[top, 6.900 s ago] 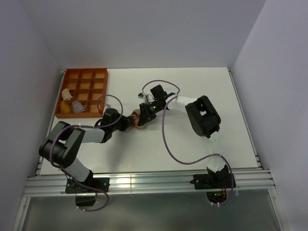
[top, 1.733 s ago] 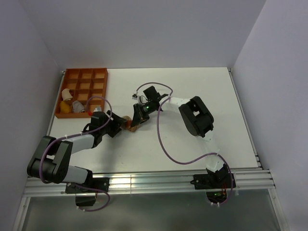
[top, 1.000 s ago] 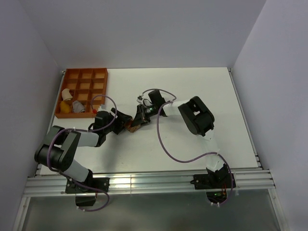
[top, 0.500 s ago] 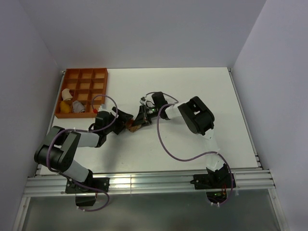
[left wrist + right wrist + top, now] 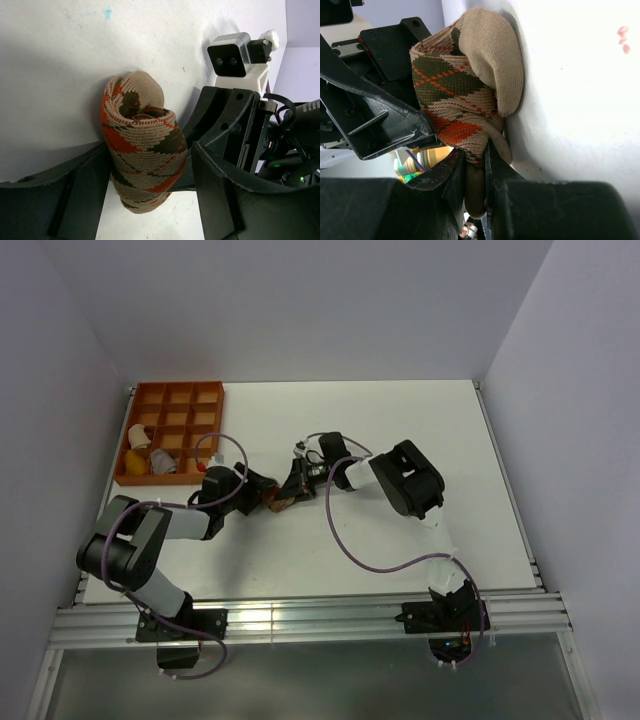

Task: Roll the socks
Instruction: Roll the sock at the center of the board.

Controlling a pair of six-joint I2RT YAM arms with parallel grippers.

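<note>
I'm mid-roll here: the argyle sock [image 5: 145,160] is sitting mid-surface [image 5: 400,420], coiled tight, and the right pincer [image 5: 474,150] is clenching its loose tail end. The left pincer [image 5: 148,150] is straddling the sock (pressing or merely flanking it, I cannot tell). Next, I'm judging, the tail wants tucking in without the sock springing open. The pincers are crowding each other. The tray [image 5: 140,400] is sitting well apart, far left.

Sock roll [image 5: 278,500] shifted slightly left and nearer, wound more compact. Right gripper [image 5: 289,494] followed it; right arm's elbow [image 5: 408,480] moved left.
</note>
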